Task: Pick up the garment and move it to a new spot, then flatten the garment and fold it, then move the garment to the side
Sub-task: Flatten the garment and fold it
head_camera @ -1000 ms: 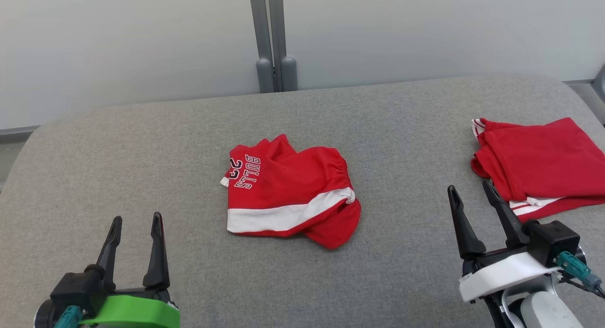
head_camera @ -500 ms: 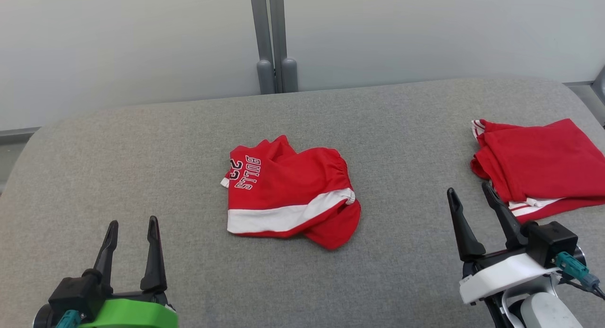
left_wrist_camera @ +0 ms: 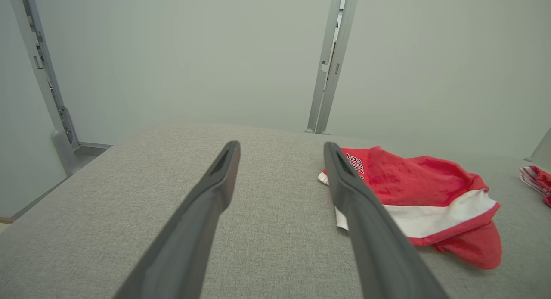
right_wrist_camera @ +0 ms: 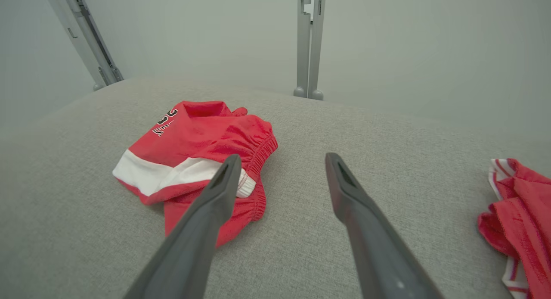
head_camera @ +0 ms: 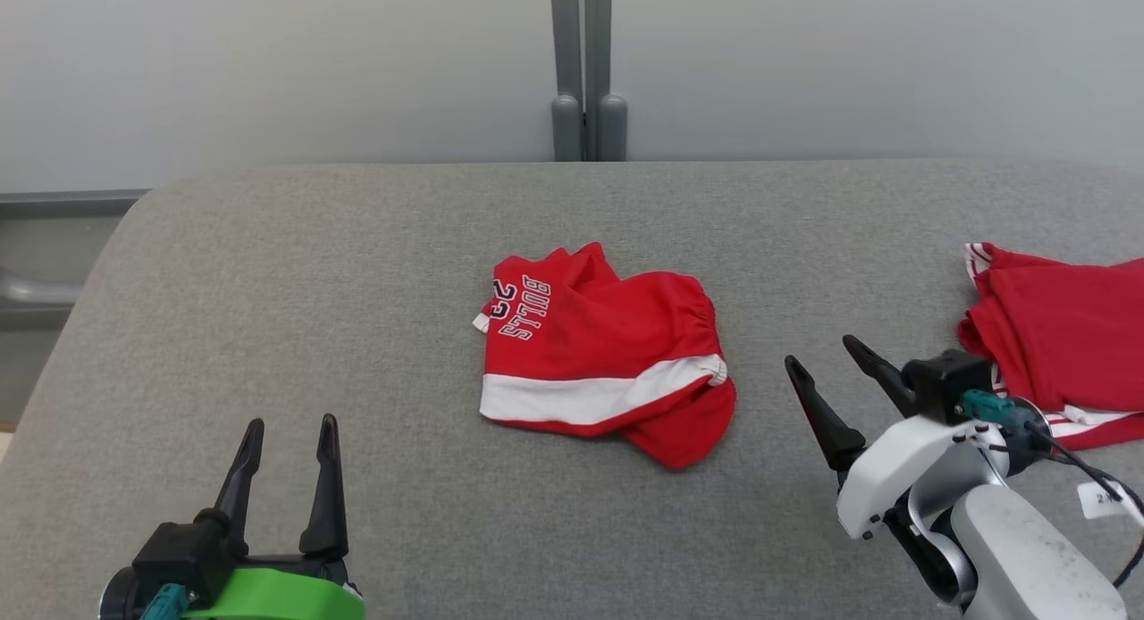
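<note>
**Now for the pick-up: Bulls shorts lie untouched mid-table**

Crumpled in a loose heap, the red shorts with their white stripe sit at the middle of the grey padded table, their gathered waistband towards the right. Nothing touches them. The right gripper hovers near their right side with its fingers spread wide and empty, tilted towards the heap. The left gripper waits at the near left, well apart from the shorts, its fingers likewise spread and holding nothing. A second red garment lies at the far right edge.

By my reading, the first step, lifting the shorts, has not begun. The next move calls for the right gripper to drop onto the waistband or a raised fold, pinch the cloth and lift, keeping clear of the other garment.
</note>
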